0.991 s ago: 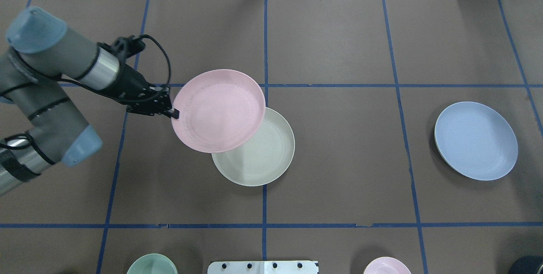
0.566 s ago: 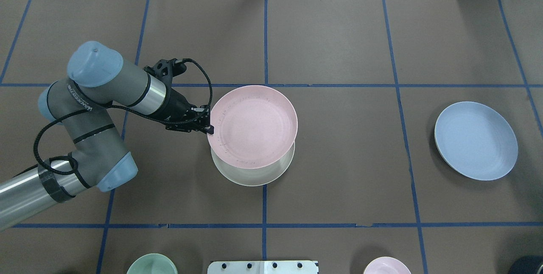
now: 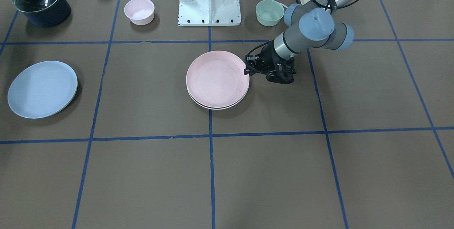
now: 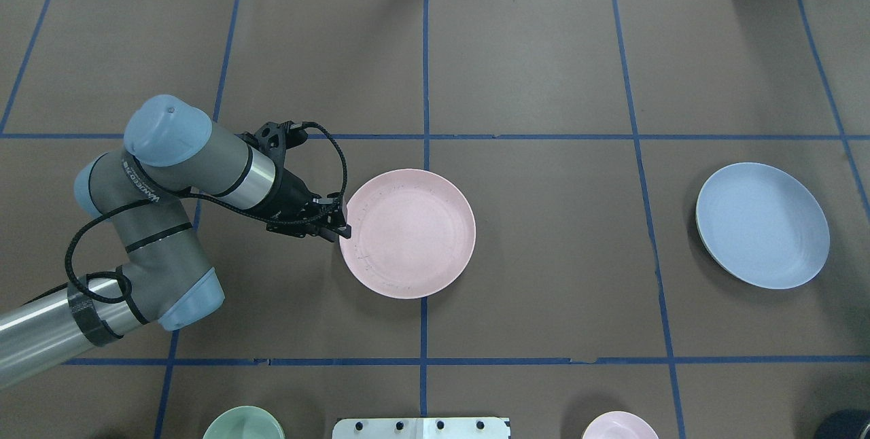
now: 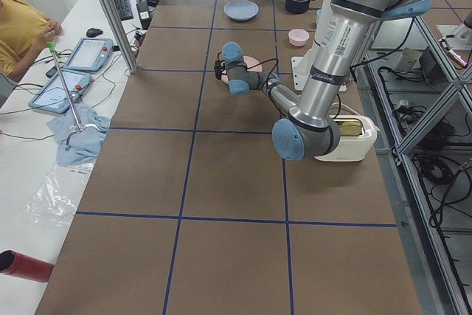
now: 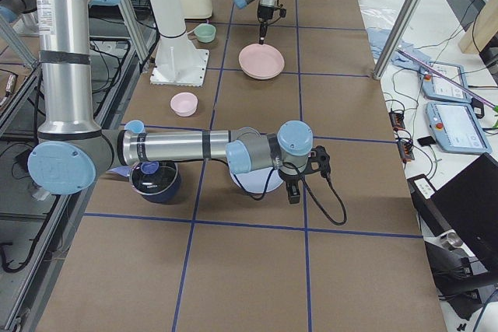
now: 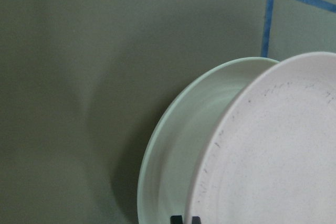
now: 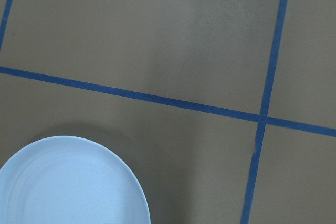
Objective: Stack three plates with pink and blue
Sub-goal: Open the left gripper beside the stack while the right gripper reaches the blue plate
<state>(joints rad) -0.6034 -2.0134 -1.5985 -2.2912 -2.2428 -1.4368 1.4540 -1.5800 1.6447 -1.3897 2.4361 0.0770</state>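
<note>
The pale pink round plate (image 4: 408, 234) is laid on the cream round plate (image 7: 173, 148), rim clamped by the left gripper (image 4: 343, 228); whether the right gripper (image 6: 292, 196) is open cannot be told.

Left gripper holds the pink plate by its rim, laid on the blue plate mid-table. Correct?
Not on the blue one. The left gripper holds the pink plate by its rim, laid on the cream plate mid-table; the left wrist view shows the cream rim beneath it. The blue plate lies apart, alone.
</note>
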